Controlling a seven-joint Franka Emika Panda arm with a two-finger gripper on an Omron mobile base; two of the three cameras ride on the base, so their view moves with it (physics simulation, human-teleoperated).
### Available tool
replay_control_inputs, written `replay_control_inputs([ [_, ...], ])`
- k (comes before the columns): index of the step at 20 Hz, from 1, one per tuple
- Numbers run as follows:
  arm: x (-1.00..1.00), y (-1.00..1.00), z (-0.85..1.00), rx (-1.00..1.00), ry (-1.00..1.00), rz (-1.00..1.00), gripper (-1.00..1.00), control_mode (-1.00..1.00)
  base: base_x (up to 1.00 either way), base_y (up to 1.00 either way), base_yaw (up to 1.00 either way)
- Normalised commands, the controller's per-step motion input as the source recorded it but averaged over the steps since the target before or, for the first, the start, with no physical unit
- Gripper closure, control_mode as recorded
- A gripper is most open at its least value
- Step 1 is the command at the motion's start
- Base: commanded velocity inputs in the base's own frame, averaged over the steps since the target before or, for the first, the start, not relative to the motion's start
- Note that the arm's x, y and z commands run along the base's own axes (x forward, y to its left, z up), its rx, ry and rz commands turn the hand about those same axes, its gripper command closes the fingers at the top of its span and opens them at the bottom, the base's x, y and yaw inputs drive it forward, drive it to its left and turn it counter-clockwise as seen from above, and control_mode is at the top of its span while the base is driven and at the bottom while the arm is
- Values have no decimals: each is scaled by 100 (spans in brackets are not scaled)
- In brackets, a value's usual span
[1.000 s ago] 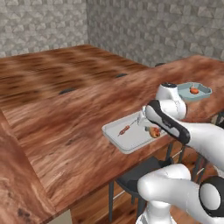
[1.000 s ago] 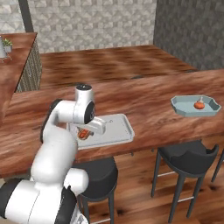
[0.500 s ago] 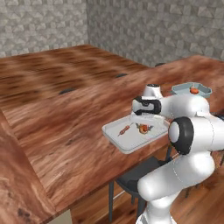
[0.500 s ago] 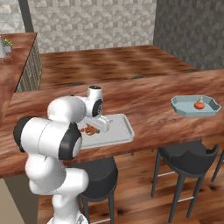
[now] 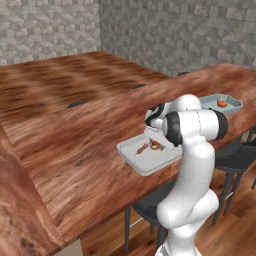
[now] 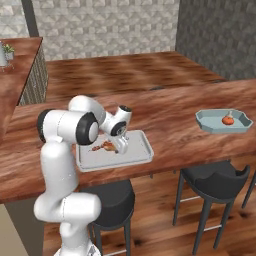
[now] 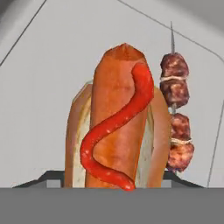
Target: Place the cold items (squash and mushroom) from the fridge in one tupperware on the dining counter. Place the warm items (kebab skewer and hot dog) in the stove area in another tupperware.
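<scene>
the hot dog (image 7: 118, 122) lies in the near tupperware (image 6: 140, 155) right beside the skewer (image 7: 175, 113), gripper (image 6: 121, 146) low over it; whether its jaws grip or have let go, i cannot tell. best to part them fully and lift straight up, since that smooth, rounded, sauce-striped bun could roll against the knobbly skewer on the slick grey floor.

Hot dog (image 7: 118, 127) beside kebab skewer (image 7: 175, 116) (in tupperware (image 6: 137, 155)).
</scene>
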Motion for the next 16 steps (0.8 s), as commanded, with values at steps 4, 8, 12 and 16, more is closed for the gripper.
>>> replay_control_inputs([
  [4,72,0,-74,20,0,-30,100,-100,0,0,0],
  [8,15,-5,-31,23,-5,-28,-100,-100,0,0,0],
  [12,0,-39,-1,19,-4,-28,-100,-100,0,0,0],
  [16,-19,-14,11,2,0,-29,-100,-100,0,0,0],
])
